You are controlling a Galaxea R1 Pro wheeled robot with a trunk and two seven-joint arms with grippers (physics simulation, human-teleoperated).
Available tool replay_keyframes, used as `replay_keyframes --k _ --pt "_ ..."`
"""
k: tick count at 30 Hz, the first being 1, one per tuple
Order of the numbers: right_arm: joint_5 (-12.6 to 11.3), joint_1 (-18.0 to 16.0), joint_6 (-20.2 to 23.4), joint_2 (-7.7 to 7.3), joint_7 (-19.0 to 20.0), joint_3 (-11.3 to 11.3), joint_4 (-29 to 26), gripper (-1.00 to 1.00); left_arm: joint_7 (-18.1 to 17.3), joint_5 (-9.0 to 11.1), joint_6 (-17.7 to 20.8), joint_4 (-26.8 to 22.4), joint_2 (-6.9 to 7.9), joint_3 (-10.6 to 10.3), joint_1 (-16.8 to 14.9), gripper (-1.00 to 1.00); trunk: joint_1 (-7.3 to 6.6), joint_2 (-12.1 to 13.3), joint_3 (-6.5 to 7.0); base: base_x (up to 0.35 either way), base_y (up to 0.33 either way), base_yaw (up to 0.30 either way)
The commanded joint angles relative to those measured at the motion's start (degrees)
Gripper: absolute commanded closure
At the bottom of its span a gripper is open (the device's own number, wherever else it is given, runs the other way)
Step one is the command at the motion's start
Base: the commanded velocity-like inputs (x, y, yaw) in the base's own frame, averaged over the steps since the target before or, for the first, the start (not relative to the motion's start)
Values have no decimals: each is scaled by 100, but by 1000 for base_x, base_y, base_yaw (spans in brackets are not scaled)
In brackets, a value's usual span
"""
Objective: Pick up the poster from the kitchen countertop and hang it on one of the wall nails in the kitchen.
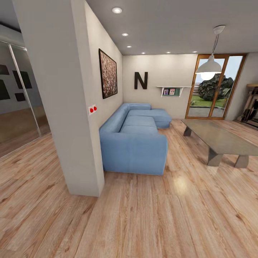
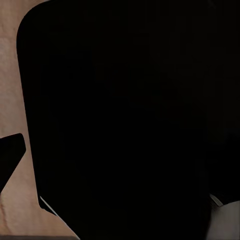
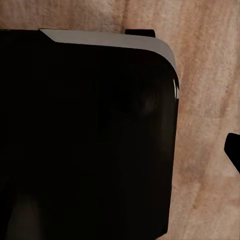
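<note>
i face a living room from my head camera. a pale wall end [image 1: 68, 107] stands close on my left, with a small white switch plate carrying two red dots [image 1: 92, 109] on its side. further along that wall hangs a large brownish speckled picture in a black frame [image 1: 108, 73]. below it a light blue corner sofa [image 1: 134, 138] runs along the wall and turns at the far end. on the back wall sits a big black letter n [image 1: 141, 80], and beside it a small white shelf [image 1: 172, 90] holding a few coloured items too small to make out. a low grey coffee table [image 1: 218, 138] stands to my right on the wooden plank floor [image 1: 143, 215], well apart from the sofa. a white pendant lamp [image 1: 209, 66] hangs above it, in front of wood-framed glass doors [image 1: 215, 86] that show grass and a dark rock outside. on my far left a glass panel [image 1: 18, 93] reflects dark rectangles.

the poster and the kitchen countertop are somewhere outside what my cameras take in here.

my left wrist camera looks onto a big black rounded body [image 2: 120, 125], with wooden floor along one edge. my right wrist camera gives much the same: a dark mass with a pale grey rim [image 3: 100, 37] over wood flooring. i cannot tell whether either of my claws is spread or pressed together.
</note>
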Motion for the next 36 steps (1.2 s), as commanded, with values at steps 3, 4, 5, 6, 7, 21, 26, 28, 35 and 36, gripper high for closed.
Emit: replay_keyframes --k 3,4,5,6,7,21,26,28,35,36 --pt "2 -3 -16 0 -2 2 4 -100 -3 1 -1 -11 0 4 3 -100 0 -2 -5 0 0 0" --pt "2 -3 -16 0 -2 2 4 -100 -3 1 -1 -11 0 4 3 -100 0 -2 -5 0 0 0" --pt "6 7 11 -6 2 5 10 -100 -3 0 -2 22 22 -6 -7 -100 0 -2 -5 0 0 0" --pt "7 1 28 -18 4 6 4 -100 -3 0 -3 43 17 -10 -8 -100 0 -2 -5 0 0 0" --pt "7 -5 -6 -37 5 6 -29 -100 0 -6 -2 9 14 -10 -9 -100 0 -2 -5 0 0 0" --pt "-12 -31 -421 -279 -3 -26 -3036 -100 13 -43 -2 -3595 43 -10 -12 -100 0 -2 -5 0 0 0" --pt "-17 -29 -609 -341 -9 -22 -3364 -100 10 -40 -6 -3943 51 23 -12 -100 0 -2 -5 0 0 0" --pt "-17 -28 -620 -343 -10 -21 -3370 -100 10 -40 -6 -3950 52 25 -12 -100 0 -2 -5 0 0 0" --pt "-16 3 -668 -340 -11 -16 -3126 -100 15 -41 0 -3951 57 34 -12 -100 0 -2 -5 0 0 -66" --pt "-16 3 -667 -340 -11 -16 -3125 -100 15 -40 0 -3951 57 34 -12 -100 0 -2 -5 0 0 -206"
